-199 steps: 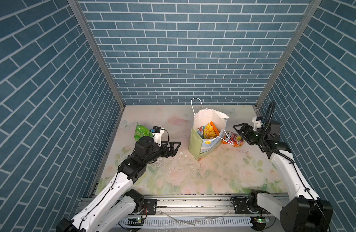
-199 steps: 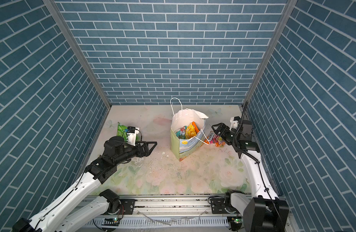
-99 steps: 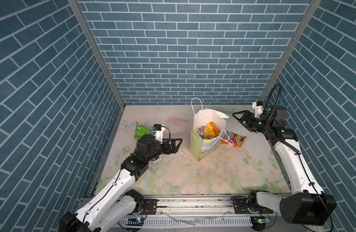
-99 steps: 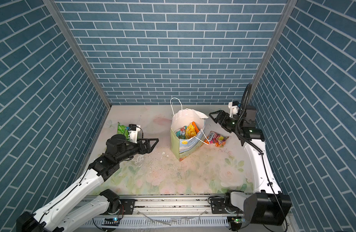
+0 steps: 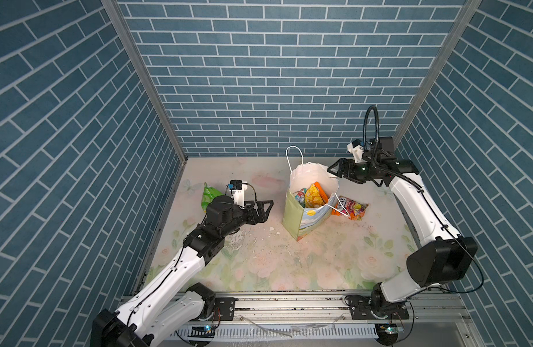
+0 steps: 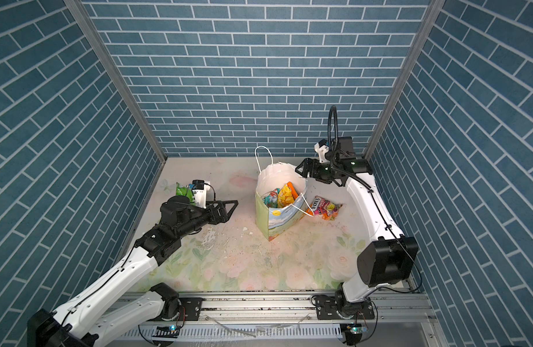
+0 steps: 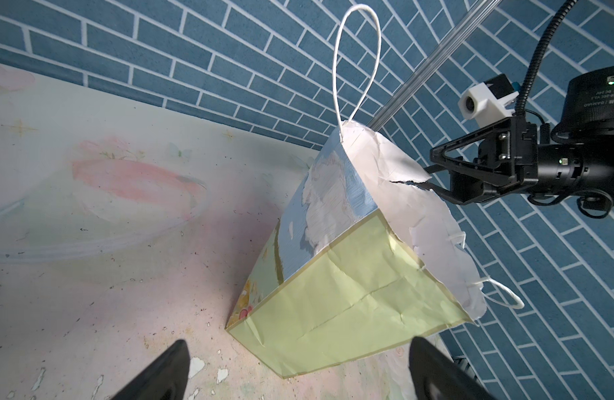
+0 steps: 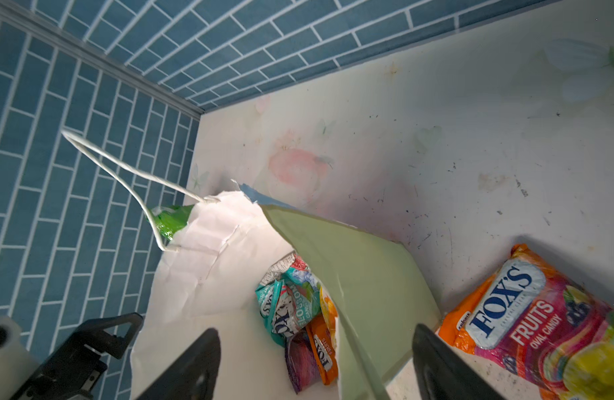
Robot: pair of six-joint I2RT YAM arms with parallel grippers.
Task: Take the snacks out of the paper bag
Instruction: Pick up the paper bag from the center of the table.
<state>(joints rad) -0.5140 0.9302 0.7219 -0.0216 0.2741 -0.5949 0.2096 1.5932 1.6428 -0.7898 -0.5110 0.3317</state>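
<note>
With two packs [image 5: 350,208] out and snacks [image 5: 311,196] left in the bag [image 5: 295,216] right of centre, the empty, spread right gripper [image 5: 331,171] hovers at its upper-right rim and likely must dip inside next; the left gripper [image 5: 269,207] gapes idle.

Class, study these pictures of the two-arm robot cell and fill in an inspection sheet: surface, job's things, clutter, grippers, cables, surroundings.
Surface: floral tabletop, scuffed and speckled.
Job's things: paper bag upright, rim torn, yellow packet and teal packet showing inside; FOX'S packet on the tabletop beside it; green chip bag behind the left wrist.
Clutter: small white flakes near the bag's foot.
Grippers: left gripper open, empty, facing the bag, apart from it; right gripper open, fingers either side of the bag's side wall in the right wrist view.
Cables: black hose loops above the right wrist; nothing seen snagged.
Surroundings: blue brick-pattern walls on three sides; metal rail in front.
</note>
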